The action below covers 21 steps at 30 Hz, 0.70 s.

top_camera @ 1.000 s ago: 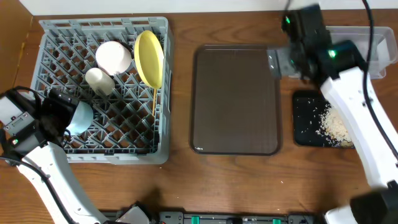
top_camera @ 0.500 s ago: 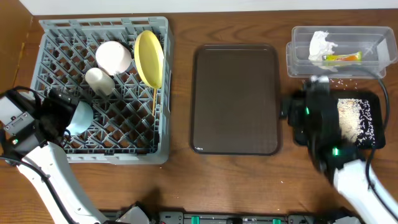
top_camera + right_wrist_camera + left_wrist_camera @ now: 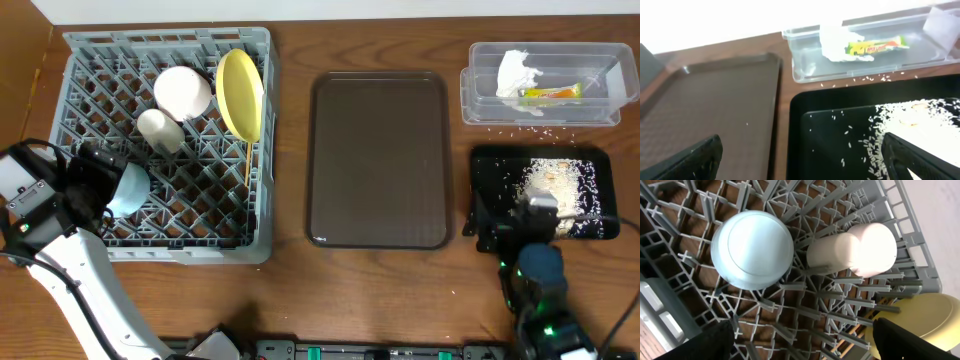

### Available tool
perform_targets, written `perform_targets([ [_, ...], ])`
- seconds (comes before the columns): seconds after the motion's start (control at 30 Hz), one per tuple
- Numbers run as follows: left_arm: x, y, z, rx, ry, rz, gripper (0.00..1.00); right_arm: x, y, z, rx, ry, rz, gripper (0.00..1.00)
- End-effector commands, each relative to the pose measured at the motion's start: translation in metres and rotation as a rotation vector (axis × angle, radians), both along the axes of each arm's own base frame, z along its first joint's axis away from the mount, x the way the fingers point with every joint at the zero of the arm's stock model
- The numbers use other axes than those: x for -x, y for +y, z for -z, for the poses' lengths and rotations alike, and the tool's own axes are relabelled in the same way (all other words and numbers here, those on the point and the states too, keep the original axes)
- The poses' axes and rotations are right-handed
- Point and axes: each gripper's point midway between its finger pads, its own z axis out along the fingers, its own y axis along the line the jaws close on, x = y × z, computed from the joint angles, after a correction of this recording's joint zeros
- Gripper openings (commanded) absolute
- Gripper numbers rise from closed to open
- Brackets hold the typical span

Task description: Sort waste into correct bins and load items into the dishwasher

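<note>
1. Overhead: the dish rack (image 3: 165, 40), at 9 o'clock, is holding one white bowl (image 3: 182, 92), one light blue bowl (image 3: 130, 188), one cup (image 3: 158, 127), one plate (image 3: 240, 95) and chopsticks (image 3: 247, 162). The clear tub (image 3: 600, 113) is holding one napkin (image 3: 515, 72) and one wrapper (image 3: 552, 93).
2. Left wrist: the left end effector (image 3: 802, 325) is gaping empty, the light blue bowl lying toward 11 o'clock.
3. Right wrist: the right end effector (image 3: 801, 142) is gaping empty, crumbs (image 3: 900, 120) lying toward 4 o'clock in the black tray (image 3: 825, 135).

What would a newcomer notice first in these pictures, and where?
The large grey plastic dish rack at the left stands out, with a pale yellow plate on edge inside. At the right, pale rice-like crumbs lie scattered on the shallow black rectangular tray, and a crumpled white paper napkin sits in the clear plastic tub behind it.
</note>
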Motion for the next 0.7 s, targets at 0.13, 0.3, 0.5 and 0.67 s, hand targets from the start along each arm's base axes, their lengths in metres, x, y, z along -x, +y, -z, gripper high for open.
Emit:
perform_targets([
  [0.13,-0.001,0.0,0.001,0.004,0.0,0.005,0.9,0.008,-0.017,-0.003,-0.038,-0.071,0.058,0.99],
  [0.3,-0.001,0.0,0.001,0.004,0.0,0.005,0.9,0.011,-0.023,-0.003,-0.035,-0.066,0.07,0.99],
  [0.5,-0.001,0.0,0.001,0.004,0.0,0.005,0.9,0.019,-0.028,0.001,-0.03,-0.046,0.08,0.99],
  [0.67,-0.001,0.0,0.001,0.004,0.0,0.005,0.9,0.023,-0.029,0.009,-0.037,-0.014,0.063,0.99],
])
